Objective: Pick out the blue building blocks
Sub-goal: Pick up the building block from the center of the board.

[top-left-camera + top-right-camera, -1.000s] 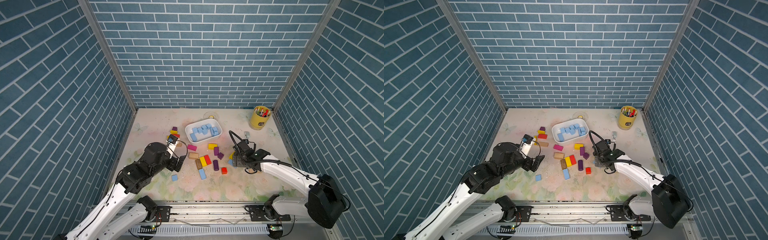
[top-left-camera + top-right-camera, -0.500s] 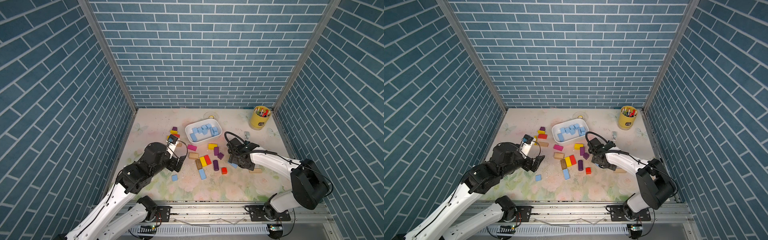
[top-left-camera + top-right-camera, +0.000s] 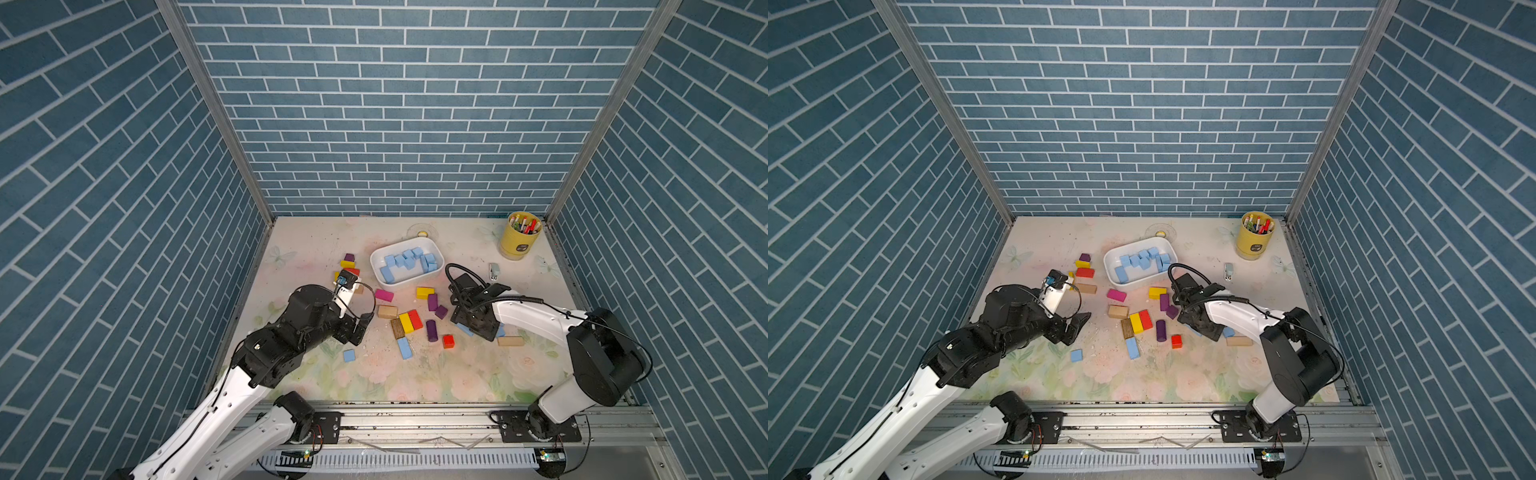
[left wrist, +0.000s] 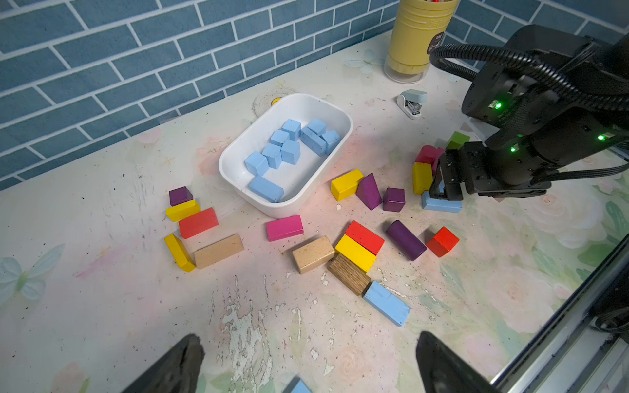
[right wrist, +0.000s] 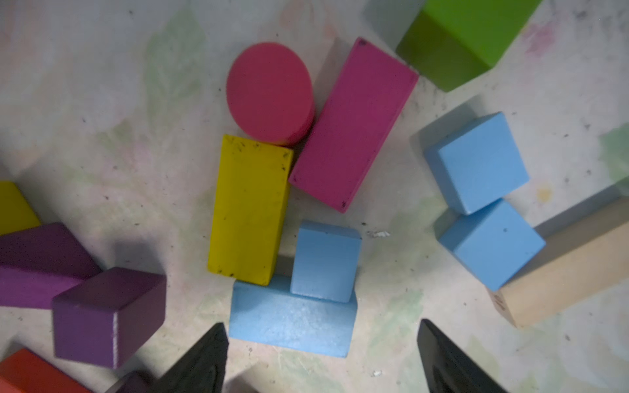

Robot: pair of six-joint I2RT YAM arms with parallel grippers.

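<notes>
Several blue building blocks lie in the white tray [image 3: 376,272], also seen in the left wrist view [image 4: 235,183]. Loose blue ones remain on the table: a long brick [image 3: 404,348] [image 4: 386,303] and a small cube [image 3: 349,355]. My right gripper [image 5: 323,360] [image 3: 469,328] is open and low over a flat blue brick [image 5: 292,316] with a blue cube [image 5: 325,262] against it. Its fingers stand on either side of the brick. Two more blue cubes [image 5: 476,163] sit beside them. My left gripper [image 4: 311,360] [image 3: 361,328] hovers open above the small cube, holding nothing.
Yellow, red, purple, pink and tan blocks are scattered round the tray, among them a purple cylinder [image 3: 432,331], a red cube [image 3: 448,340] and a tan block [image 3: 510,341]. A yellow pen cup [image 3: 520,241] and a stapler [image 3: 493,272] stand at the back right.
The right arm's elbow has swung towards the back left while its gripper shifted slightly left and down over the blue blocks, its jaws narrowing a little. The left arm has not moved.
</notes>
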